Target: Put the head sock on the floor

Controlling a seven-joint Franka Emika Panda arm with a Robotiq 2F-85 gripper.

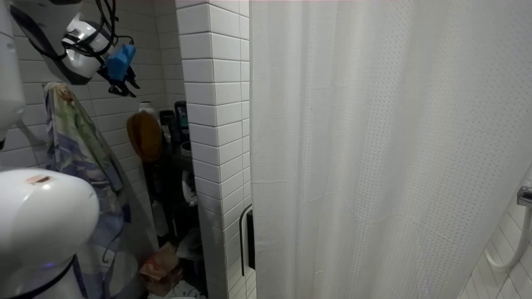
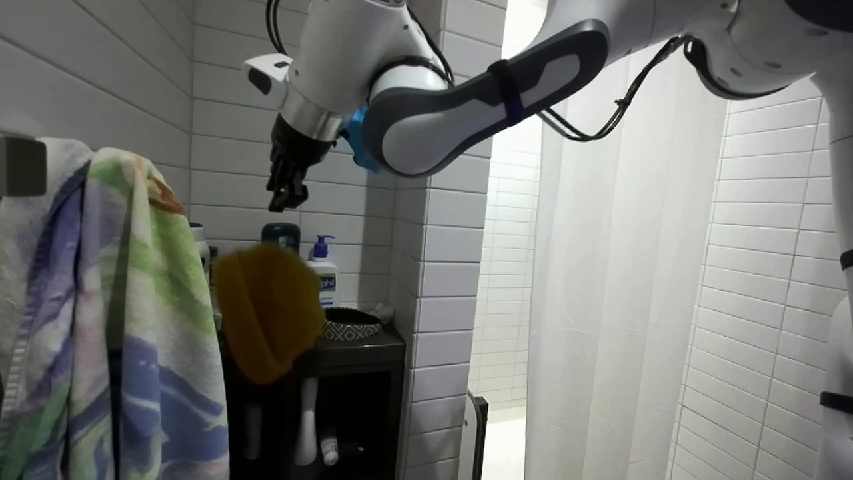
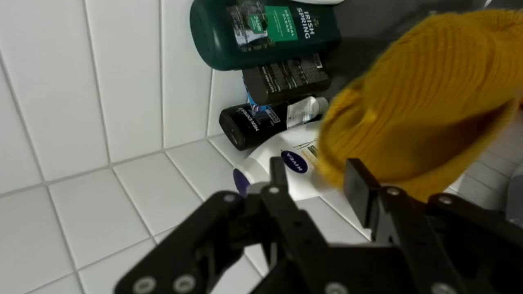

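Note:
The head sock [image 2: 266, 310], a mustard-orange ribbed piece, is in mid-air and slightly blurred, in front of the dark shelf. In both exterior views a gap separates it from my gripper [image 2: 288, 201] above. The wrist view shows the head sock [image 3: 425, 94] at upper right, beyond the right finger, its folded edge facing me. My gripper [image 3: 316, 166] is open, with a visible space between its fingertips and no fabric in it. The same head sock [image 1: 144, 136] appears below the gripper [image 1: 135, 91] in an exterior view. I cannot make out the floor; clutter and furniture cover the ground.
Bottles, including a green one [image 3: 261, 34] and a white one [image 3: 292, 163], stand on the black shelf [image 2: 373, 353] beside a patterned basket [image 2: 351, 331]. A patterned towel [image 2: 153, 320] hangs nearby. A tiled pillar [image 1: 214, 104] and shower curtain [image 1: 374, 145] flank the shelf. A paper bag [image 1: 162, 263] lies low down.

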